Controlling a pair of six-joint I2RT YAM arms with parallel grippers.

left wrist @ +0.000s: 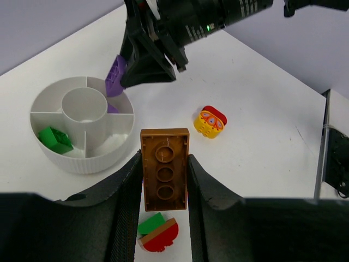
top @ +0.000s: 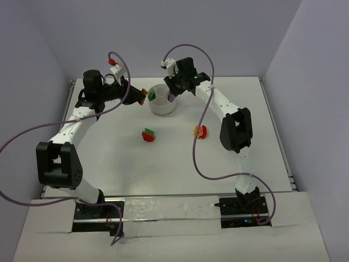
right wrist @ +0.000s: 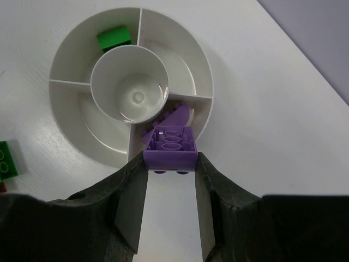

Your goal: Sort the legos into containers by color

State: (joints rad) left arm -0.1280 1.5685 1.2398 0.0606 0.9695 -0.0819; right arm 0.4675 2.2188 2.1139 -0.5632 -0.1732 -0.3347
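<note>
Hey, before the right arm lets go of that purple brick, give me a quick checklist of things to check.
1. Right fingers shut on the purple brick: ok.
2. Purple brick above the bowl section holding the other purple piece: ok, though near the rim.
3. Green brick in a different section: ok.
4. Left fingers shut on the brown brick: ok.
5. An empty section free for brown: ok.
6. Height of the purple brick above the bowl: a few cm.
</note>
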